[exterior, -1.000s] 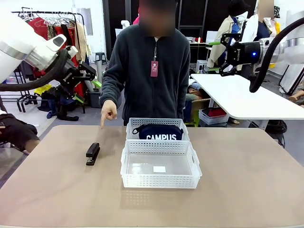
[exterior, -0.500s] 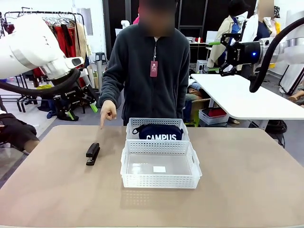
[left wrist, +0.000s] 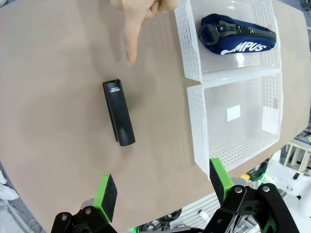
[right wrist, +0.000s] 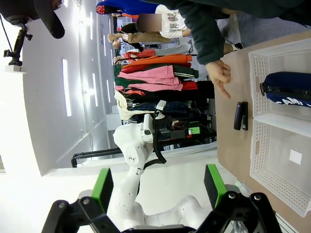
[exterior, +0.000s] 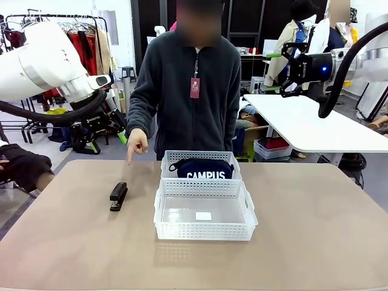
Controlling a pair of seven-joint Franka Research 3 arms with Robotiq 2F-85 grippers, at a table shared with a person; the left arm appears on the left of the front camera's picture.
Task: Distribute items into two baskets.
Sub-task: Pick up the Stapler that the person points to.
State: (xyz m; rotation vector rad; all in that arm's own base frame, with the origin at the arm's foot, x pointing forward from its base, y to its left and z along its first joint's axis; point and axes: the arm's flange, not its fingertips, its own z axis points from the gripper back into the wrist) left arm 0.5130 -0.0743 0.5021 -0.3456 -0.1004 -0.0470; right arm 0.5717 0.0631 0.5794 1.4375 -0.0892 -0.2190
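While the near basket (exterior: 203,232) stands empty at lower centre, the stapler (exterior: 118,196) lies left of it on the desk (exterior: 303,242), seemingly stiff and dense, best pinched across its narrow middle; beyond, the soft pouch (exterior: 202,168) fills the far basket (exterior: 200,156); left gripper (exterior: 108,140) and right gripper (exterior: 274,73) hang with jaws apart in the upper corners

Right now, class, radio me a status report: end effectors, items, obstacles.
Left end effector, right end effector: open, empty, aloft. Pouch in far basket; stapler on table; near basket empty. Person's hand pointing by stapler.
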